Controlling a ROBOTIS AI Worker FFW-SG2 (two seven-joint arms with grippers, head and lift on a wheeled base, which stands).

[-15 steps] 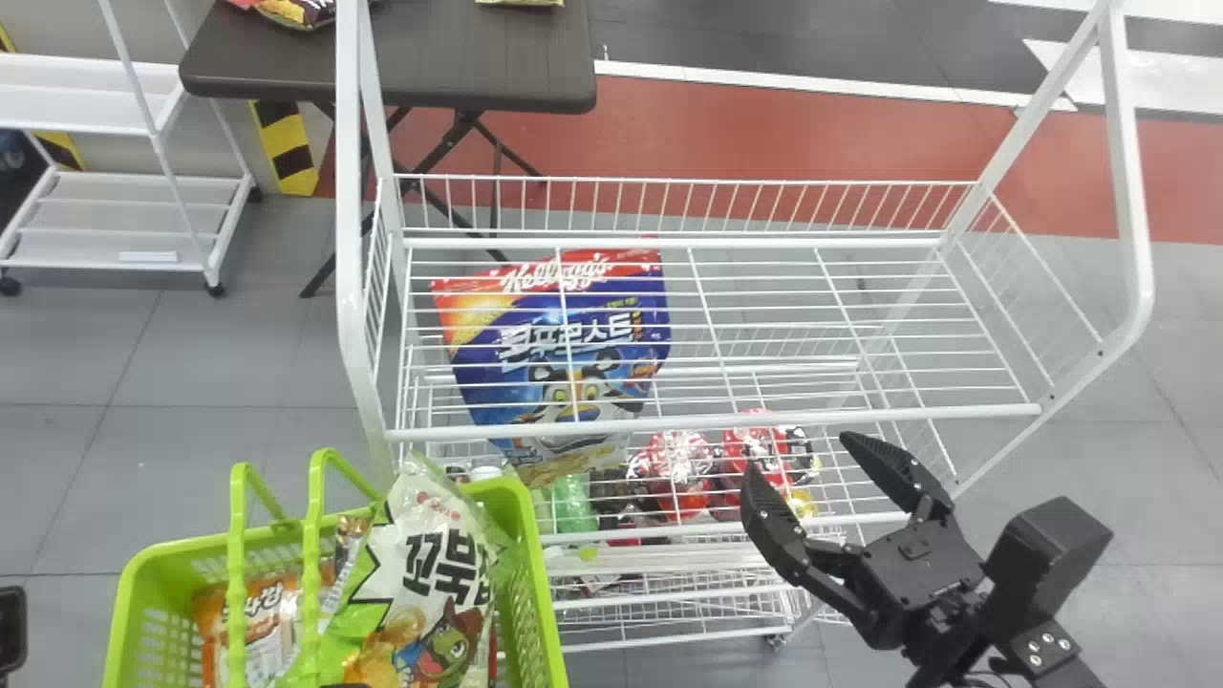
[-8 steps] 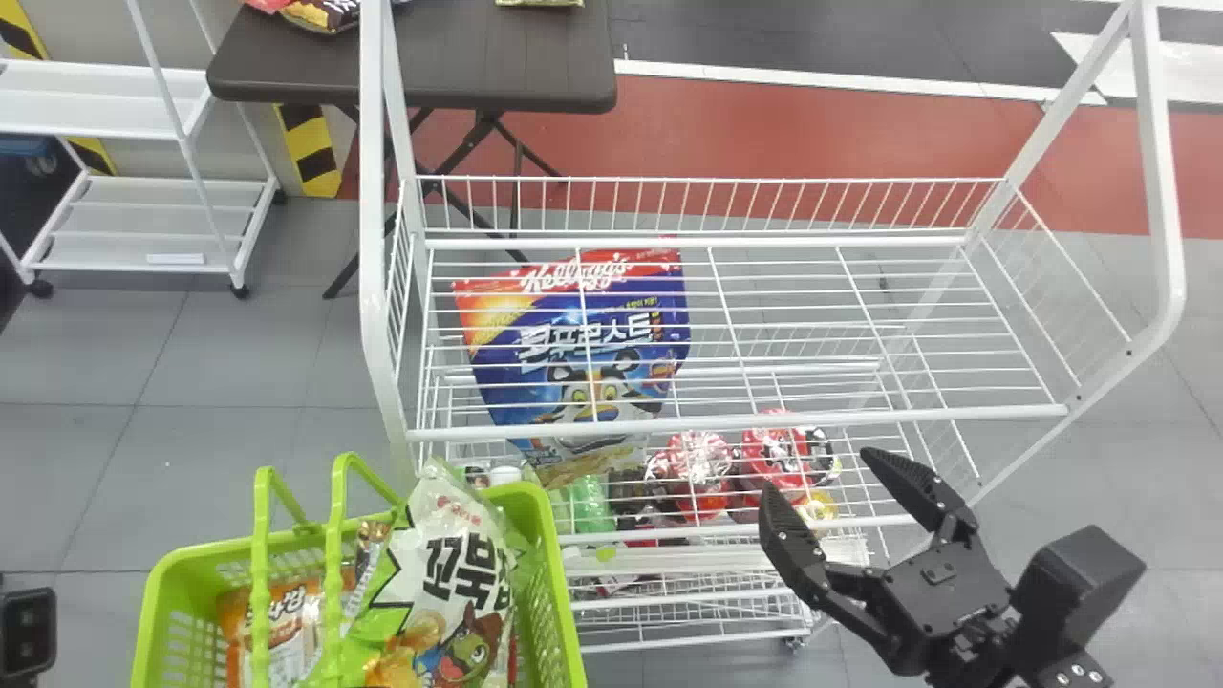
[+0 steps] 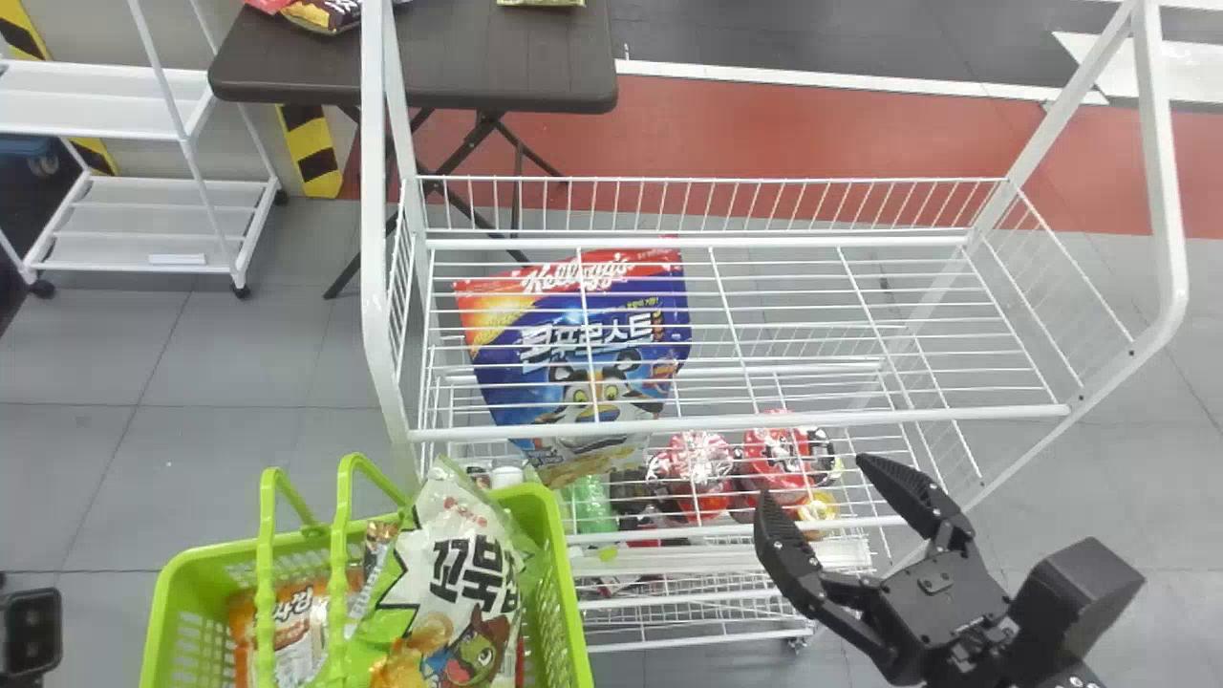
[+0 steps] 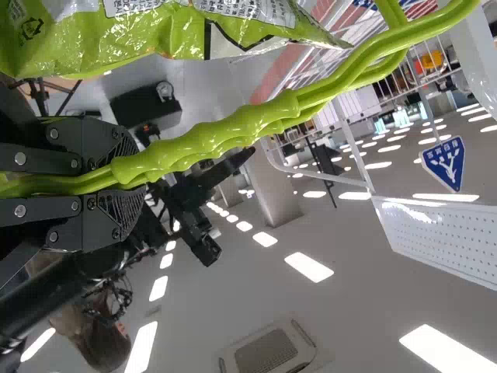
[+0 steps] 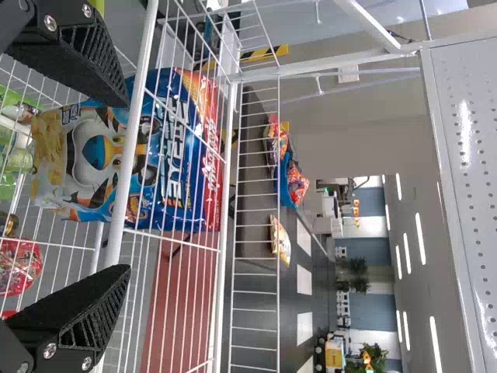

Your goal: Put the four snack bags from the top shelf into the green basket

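In the head view my right gripper (image 3: 812, 478) stands open before the shelf's front right part, nothing between its fingers. The right wrist view shows this gripper (image 5: 128, 186) with its fingers wide apart. My left gripper (image 4: 132, 183) is shut on the green basket's handles (image 4: 210, 144). At lower left sits the green basket (image 3: 571, 616), beside the rack. It holds a green-and-white snack bag (image 3: 468, 573), an orange one (image 3: 291, 626) and a narrow brown-silver pack (image 3: 377, 549). The white wire top shelf (image 3: 745, 421) spans the middle.
A big blue cereal bag (image 3: 592, 334) shows through the top shelf's wires. Red packs (image 3: 697, 463) and a green bottle (image 3: 592, 502) lie lower in the rack. White uprights (image 3: 1158, 191) flank the shelf. Behind stand a dark table (image 3: 497, 76) and a white cart (image 3: 143, 220).
The head view has shifted, so rack and basket stand farther right in it. Against the rack, the basket has moved slightly right and my open right gripper slightly back toward me.
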